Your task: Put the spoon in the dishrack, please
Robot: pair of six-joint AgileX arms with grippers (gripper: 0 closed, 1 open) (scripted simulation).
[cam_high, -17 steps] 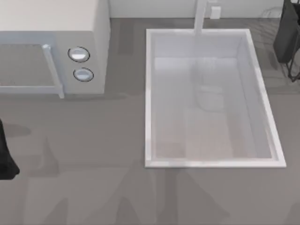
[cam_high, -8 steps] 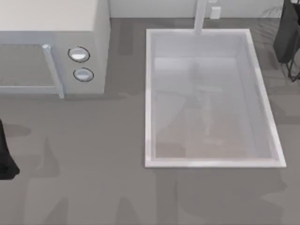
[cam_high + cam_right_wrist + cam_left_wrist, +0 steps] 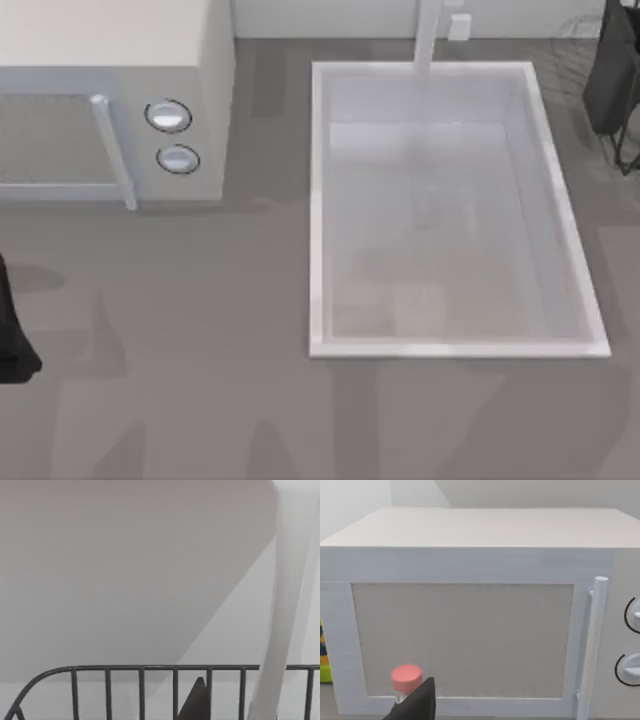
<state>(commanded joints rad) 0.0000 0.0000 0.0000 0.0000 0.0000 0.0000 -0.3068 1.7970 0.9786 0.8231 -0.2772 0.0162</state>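
Right claw (image 3: 615,80), grip state unclear, hovers beside the dishrack (image 3: 150,680).

even soft light, faint shadows on counter (image 3: 200,330), no glare

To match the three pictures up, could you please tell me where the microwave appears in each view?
Top view: microwave at the upper left, seen from above.
Left wrist view: microwave front-on and close, its door across most of the picture.
Right wrist view: faces the dishrack bars instead.
Shared landmark: the white door handle beside the two dials, in the top and left wrist views.
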